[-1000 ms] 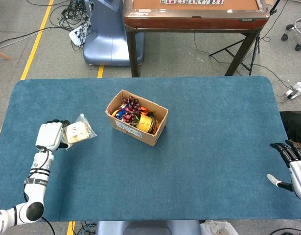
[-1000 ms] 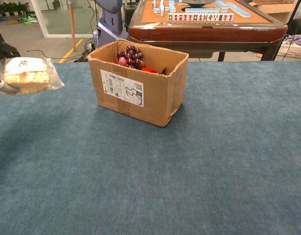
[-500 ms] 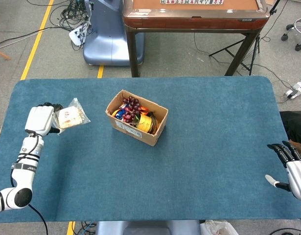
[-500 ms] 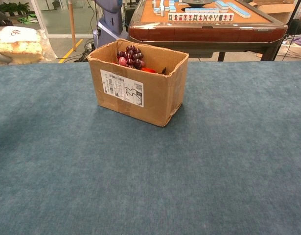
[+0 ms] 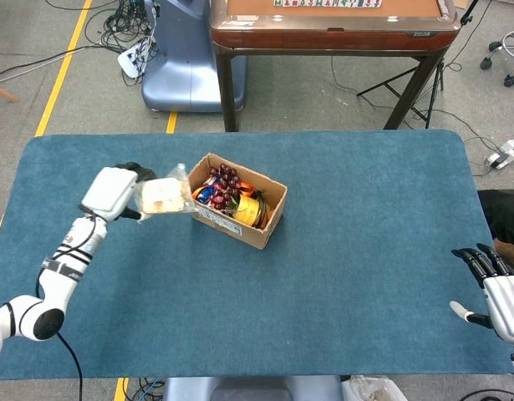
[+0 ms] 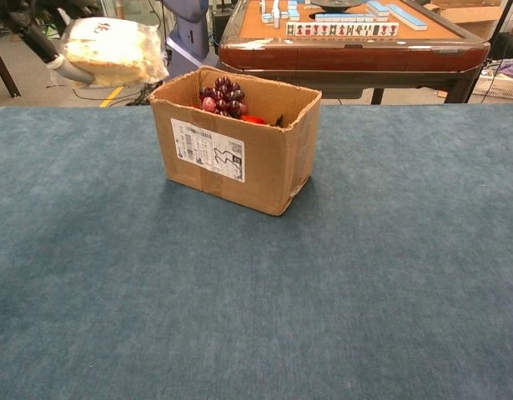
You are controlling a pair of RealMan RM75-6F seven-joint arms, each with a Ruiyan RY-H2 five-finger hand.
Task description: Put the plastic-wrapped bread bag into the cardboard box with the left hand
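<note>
Up off the blue table (image 5: pixel 348 251), left hand (image 5: pixel 113 190) gripping the bread bag (image 5: pixel 163 195) just beside the cardboard box (image 5: pixel 236 219) at its left rim, grapes (image 6: pixel 222 94) inside, right hand (image 5: pixel 496 288) at the table's right edge, fingers spread, holding nothing

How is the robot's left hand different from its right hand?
The left hand holds the bread bag up beside the cardboard box; the right hand holds nothing, fingers spread. The left hand is over the table's left part; the right hand is at its edge. Both have white backs.
</note>
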